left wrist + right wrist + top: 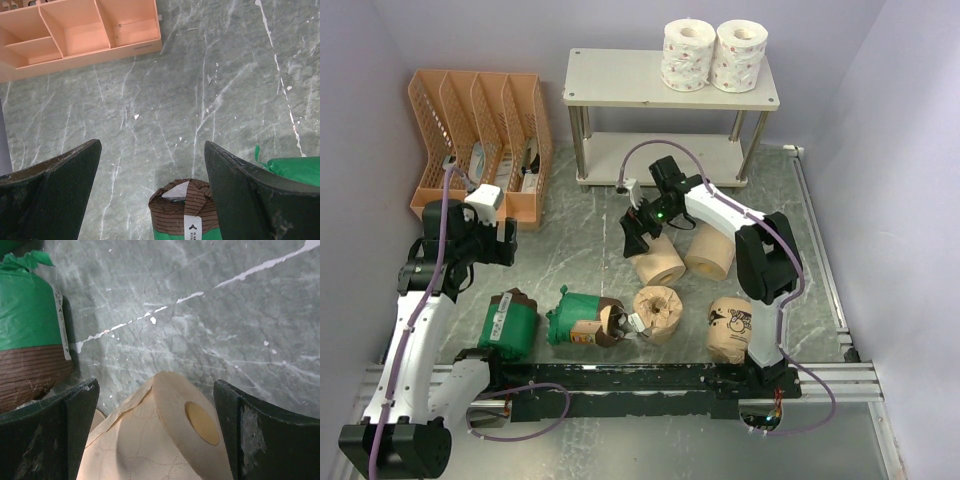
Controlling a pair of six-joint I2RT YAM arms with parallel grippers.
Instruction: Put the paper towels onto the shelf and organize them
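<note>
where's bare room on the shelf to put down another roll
The shelf's top board is bare left of the two white rolls; the lower board looks bare too. Crowded: the table's near half, with tan rolls and green-wrapped rolls.

Plain tan rolls [661,263], red-specked white rolls [688,55], green-and-brown wrapped rolls [510,325], orange organizer [430,110], grey white-veined table [580,240].

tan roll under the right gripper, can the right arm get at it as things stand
Probably yes. The open right gripper hangs above the tan roll, which lies on its side between the fingers with nothing over it. A second roll lies beside it and might crowd one finger.
</note>
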